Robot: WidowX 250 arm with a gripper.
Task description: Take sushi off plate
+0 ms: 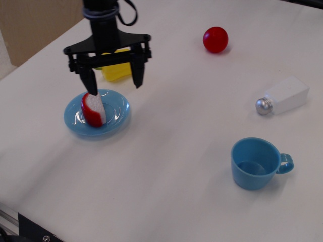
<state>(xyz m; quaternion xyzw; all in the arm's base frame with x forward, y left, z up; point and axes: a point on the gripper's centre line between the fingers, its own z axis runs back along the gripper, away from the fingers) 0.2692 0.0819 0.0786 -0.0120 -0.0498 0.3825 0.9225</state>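
Black two-fingered gripper [114,83] hangs spread wide, holding nothing, above the far edge of the glossy light-blue round plate [118,115]. The half-round sushi piece with red rind and white faces [94,109] sits on that plate, left of centre. Risk: one finger looks right over the sushi, so a straight descent could strike it or tip the plate.

**Sushi on plate, left of table**

Sushi [93,109]: half-round piece, glossy red curved rind, white grainy flat face turned right and toward the camera. Stood on edge, rind to the left, resting on the plate [117,115], a little left of its centre. Top of piece partly hidden by a dark fingertip; contact not clear.

Plate: small, round, shallow, glossy light blue, highlights on the rim. Lay flat on the white surface, left side of view.
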